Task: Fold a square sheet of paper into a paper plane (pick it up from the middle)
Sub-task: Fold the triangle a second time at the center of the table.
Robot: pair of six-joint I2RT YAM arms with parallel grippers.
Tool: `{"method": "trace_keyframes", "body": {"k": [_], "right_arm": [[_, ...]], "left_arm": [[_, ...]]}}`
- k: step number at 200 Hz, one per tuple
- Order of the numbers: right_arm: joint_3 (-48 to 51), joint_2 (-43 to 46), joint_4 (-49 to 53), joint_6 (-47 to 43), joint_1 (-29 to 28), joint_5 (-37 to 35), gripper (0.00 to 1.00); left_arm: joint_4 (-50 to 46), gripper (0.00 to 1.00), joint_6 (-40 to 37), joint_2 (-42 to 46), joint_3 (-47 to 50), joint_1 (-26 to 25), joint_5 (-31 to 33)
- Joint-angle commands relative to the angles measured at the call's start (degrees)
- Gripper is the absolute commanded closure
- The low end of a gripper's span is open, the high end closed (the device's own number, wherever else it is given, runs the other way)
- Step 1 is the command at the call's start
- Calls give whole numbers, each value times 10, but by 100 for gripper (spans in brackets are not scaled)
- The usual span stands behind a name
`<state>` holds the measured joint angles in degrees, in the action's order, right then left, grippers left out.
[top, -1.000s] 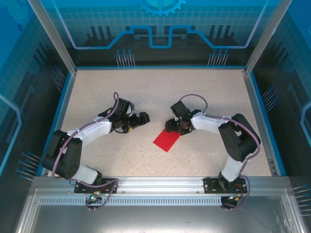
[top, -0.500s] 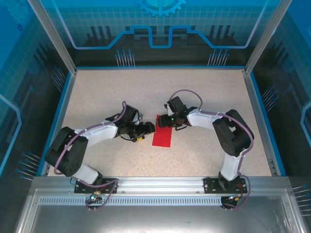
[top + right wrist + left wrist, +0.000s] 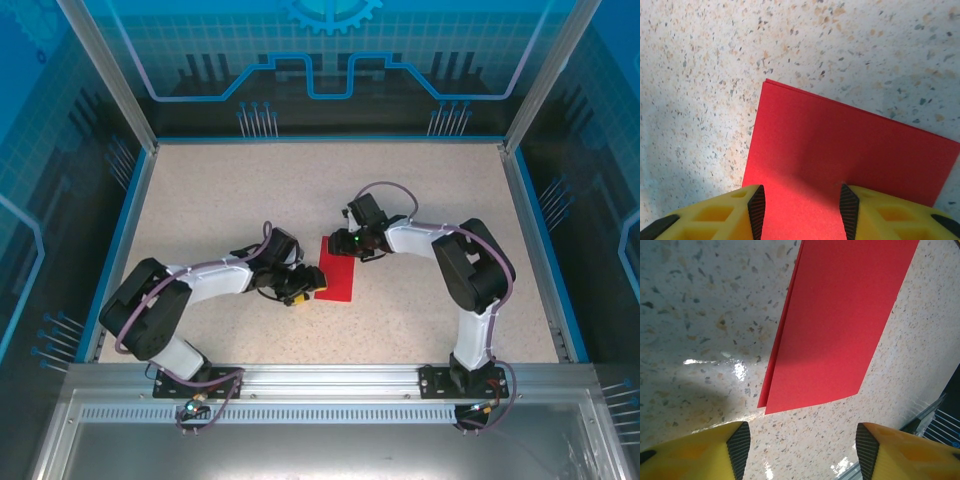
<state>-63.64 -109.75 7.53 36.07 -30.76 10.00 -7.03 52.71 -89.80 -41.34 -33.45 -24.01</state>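
Sheet: a thin, bright red, matte sheet of paper [image 3: 340, 270] lies flat as a rectangle at the middle of the beige speckled tabletop [image 3: 200, 190], well apart from all four edges. Its long sides run from the far edge toward the near edge.

Left gripper [image 3: 306, 287]: sits at the sheet's near left corner. In the left wrist view the two yellow fingers with black ribbed pads [image 3: 740, 442] stand roughly half apart. Only bare tabletop lies between them, and they hold nothing. The sheet's closest edge lies just ahead of the gap and touches neither pad.

Right gripper [image 3: 350, 246]: sits over the sheet's far end. In the right wrist view its yellow lattice-moulded fingers [image 3: 756, 210] stand moderately apart and straddle the sheet from above, with red paper filling the gap between the pads. The paper is flat there, not pinched. I cannot tell whether the fingertips touch it.

Materials: the paper has crisp straight edges and sharp corners. One long edge shows two layers, slightly offset (so it reads as folded double). The tabletop is a terrazzo-like fleck pattern, and it is glossy, with a glare patch beside the sheet in the left wrist view.
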Motion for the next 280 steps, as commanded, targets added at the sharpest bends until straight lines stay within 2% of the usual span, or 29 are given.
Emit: {"method": "trace_keyframes", "body": {"k": [1,102,189,218,280], "right_arm": [[25,-27,-12,31,17,14,53],[56,-39,-35,53,23,39,54],[61,-43,-35,50,24,38,55],[61,-43,-33,49,24,37,55],[50,-53,-12,46,24,30,55]], "left_arm": [[23,41,19,-16,6,-6,-24],[44,44,24,-53,-16,-9,-23],[53,48,4,-42,-34,-10,2],[70,49,2,-42,-33,-10,-1],[130,56,6,-22,-19,-9,-26]]}}
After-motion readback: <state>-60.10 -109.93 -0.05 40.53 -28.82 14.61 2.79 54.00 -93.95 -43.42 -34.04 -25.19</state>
